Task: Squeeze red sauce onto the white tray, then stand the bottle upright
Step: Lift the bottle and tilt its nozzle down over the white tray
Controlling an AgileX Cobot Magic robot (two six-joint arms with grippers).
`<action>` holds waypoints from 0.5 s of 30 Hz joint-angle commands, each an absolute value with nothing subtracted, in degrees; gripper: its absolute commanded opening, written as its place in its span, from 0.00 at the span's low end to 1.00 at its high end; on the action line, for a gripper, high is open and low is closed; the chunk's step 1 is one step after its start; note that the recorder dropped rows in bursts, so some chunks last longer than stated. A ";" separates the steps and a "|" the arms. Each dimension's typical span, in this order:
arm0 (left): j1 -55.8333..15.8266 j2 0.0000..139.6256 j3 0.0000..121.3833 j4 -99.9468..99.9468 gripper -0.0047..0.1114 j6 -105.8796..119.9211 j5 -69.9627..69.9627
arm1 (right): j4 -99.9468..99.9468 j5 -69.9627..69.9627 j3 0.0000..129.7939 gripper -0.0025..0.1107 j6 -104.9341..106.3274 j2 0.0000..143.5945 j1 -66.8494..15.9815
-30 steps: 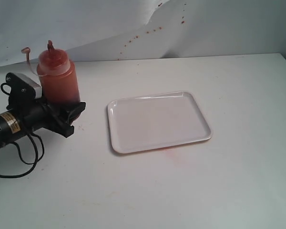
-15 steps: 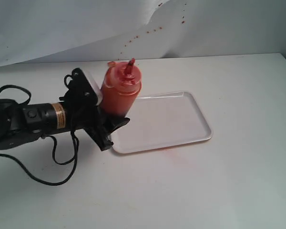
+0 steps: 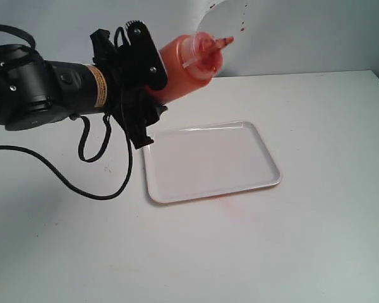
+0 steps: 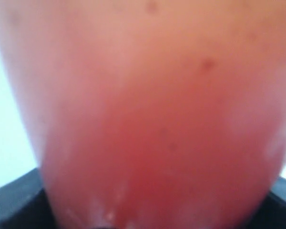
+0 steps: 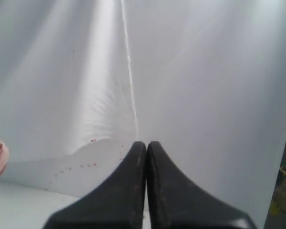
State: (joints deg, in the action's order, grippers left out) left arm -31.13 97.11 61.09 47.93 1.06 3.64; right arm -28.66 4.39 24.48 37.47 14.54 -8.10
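Gripping the bottle (image 3: 184,64) in our left tool (image 3: 146,85), nozzle tilted right, raised near the far-left corner of the white tray (image 3: 210,161), right tool (image 5: 146,149) closed.

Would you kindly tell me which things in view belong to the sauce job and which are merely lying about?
For the job: bottle, held tilted in the left tool; white tray, no sauce on it yet.
Just about: right tool, shut and moving; pinkish smear by the tray's edge; red specks on the backdrop; black cable.
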 commanded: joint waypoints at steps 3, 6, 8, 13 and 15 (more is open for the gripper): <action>-35.23 96.28 63.91 57.62 0.04 2.23 10.70 | -27.44 -4.35 24.77 0.02 47.64 30.74 -15.86; -36.69 96.28 65.37 61.40 0.04 2.23 13.87 | -22.26 -8.81 24.77 0.12 50.72 38.38 -19.41; -37.71 96.28 66.13 64.92 0.04 2.23 16.42 | -19.51 -12.67 24.77 0.25 50.90 43.12 -21.29; -40.30 96.28 66.30 74.61 0.04 2.06 21.88 | -19.40 -22.73 24.77 0.75 50.99 52.92 -24.99; -40.61 96.28 66.30 78.04 0.04 2.06 23.39 | -15.80 -24.42 24.77 0.88 50.99 56.34 -26.11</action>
State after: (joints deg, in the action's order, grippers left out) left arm -39.91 97.11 65.53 73.00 2.35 21.36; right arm -19.44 -20.45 24.48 50.39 52.55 -24.79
